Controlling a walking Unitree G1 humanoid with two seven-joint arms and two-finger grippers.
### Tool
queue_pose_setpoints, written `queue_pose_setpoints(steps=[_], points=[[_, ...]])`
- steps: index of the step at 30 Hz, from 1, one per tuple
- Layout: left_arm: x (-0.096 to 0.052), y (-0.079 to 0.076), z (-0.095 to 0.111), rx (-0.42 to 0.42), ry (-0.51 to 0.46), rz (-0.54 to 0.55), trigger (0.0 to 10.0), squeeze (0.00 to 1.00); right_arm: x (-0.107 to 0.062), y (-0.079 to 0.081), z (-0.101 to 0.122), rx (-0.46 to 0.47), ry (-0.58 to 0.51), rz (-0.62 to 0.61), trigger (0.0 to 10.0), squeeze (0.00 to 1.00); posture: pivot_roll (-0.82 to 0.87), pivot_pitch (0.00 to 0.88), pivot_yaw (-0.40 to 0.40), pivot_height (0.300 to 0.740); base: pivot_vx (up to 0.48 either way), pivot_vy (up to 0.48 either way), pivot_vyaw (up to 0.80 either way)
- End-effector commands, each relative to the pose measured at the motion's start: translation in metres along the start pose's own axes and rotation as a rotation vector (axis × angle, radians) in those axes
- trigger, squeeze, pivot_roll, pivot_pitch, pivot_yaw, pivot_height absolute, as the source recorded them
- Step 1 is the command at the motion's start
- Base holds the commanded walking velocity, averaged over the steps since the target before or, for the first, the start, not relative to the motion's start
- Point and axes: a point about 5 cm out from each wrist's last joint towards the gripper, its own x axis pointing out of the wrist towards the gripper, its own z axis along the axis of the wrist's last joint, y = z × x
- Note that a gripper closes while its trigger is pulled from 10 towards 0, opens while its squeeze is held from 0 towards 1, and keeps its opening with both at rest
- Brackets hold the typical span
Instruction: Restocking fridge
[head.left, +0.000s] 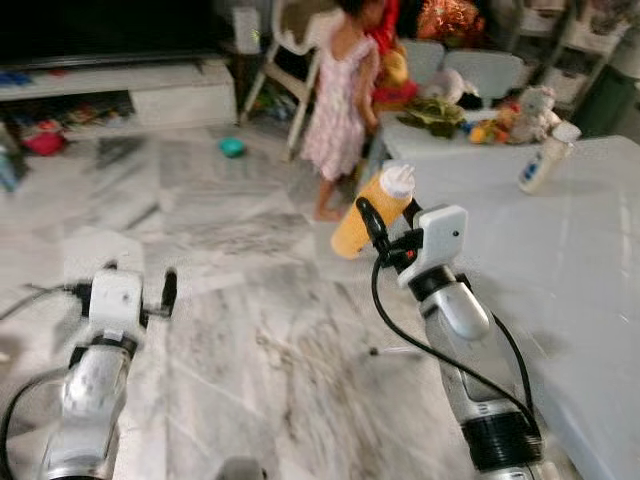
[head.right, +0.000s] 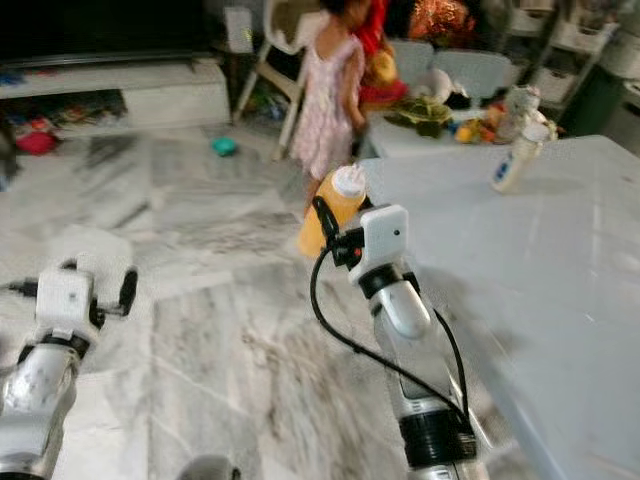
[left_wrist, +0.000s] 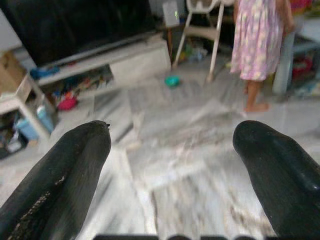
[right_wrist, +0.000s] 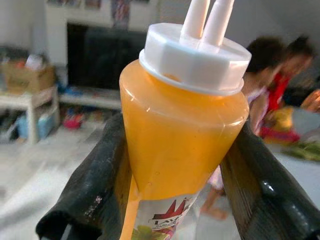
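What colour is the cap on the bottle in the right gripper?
White, on an orange bottle; the cap shows best in the right wrist view.

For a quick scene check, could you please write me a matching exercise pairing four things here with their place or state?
Things:
1. orange sauce bottle
2. left claw
3. white bottle
4. teal bowl

Place or state:
A. on the floor
B. open, holding nothing
C. standing on the white table
D. gripped in the right claw

Pairs: 1-D, 2-B, 3-C, 4-A
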Motion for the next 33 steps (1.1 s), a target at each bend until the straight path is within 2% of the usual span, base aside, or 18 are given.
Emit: queue_pose_setpoints(steps=[1, 6, 9, 11, 13, 16, 19, 24, 33], points=[[-0.002, -0.004, 0.000, 0.005, -0.004, -0.019, 10.0, 0.00, -0.002, -0.002, 0.001, -0.006, -0.002, -0.002, 10.0, 0.00, 0.09, 0.000, -0.058, 0.740, 0.000, 0.000, 0.79], [0.000, -0.013, -0.002, -0.040, -0.011, 0.005, 10.0, 0.00, -0.012, 0.002, -0.014, -0.024, 0.057, 0.025, 10.0, 0.00, 0.09, 0.000, -0.075, 0.740, 0.000, 0.000, 0.79], [0.000, -0.015, -0.001, -0.045, -0.017, 0.001, 10.0, 0.00, -0.013, 0.002, -0.015, -0.030, 0.064, 0.025, 10.0, 0.00, 0.10, 0.000, -0.084, 0.740, 0.000, -0.099, 0.79], [0.000, -0.017, 0.000, -0.056, -0.023, 0.010, 10.0, 0.00, -0.017, -0.001, -0.017, -0.041, 0.075, 0.018, 10.0, 0.00, 0.09, 0.000, -0.096, 0.740, 0.259, -0.307, 0.79], [-0.004, -0.020, -0.003, -0.076, -0.012, 0.019, 10.0, 0.00, -0.026, -0.012, -0.022, -0.058, 0.110, -0.027, 10.0, 0.00, 0.08, 0.000, -0.109, 0.740, 0.259, -0.311, 0.79], [-0.007, -0.019, -0.009, -0.092, 0.013, 0.029, 10.0, 0.00, -0.031, -0.012, -0.026, -0.055, 0.125, -0.036, 10.0, 0.00, 0.08, 0.000, -0.092, 0.740, 0.170, -0.187, 0.79], [-0.005, -0.021, -0.010, -0.075, 0.017, 0.014, 10.0, 0.00, -0.030, -0.010, -0.029, -0.072, 0.124, -0.033, 10.0, 0.00, 0.07, 0.000, -0.082, 0.740, 0.000, 0.000, 0.79], [0.006, -0.021, -0.002, -0.078, -0.010, 0.016, 10.0, 0.00, -0.023, -0.007, -0.023, -0.073, 0.093, -0.019, 10.0, 0.00, 0.06, 0.000, -0.077, 0.740, 0.000, 0.000, 0.79], [0.008, -0.022, -0.001, -0.081, -0.018, 0.020, 10.0, 0.00, -0.015, -0.013, -0.020, -0.075, 0.079, -0.021, 10.0, 0.00, 0.07, 0.000, -0.080, 0.740, 0.000, 0.000, 0.79]])
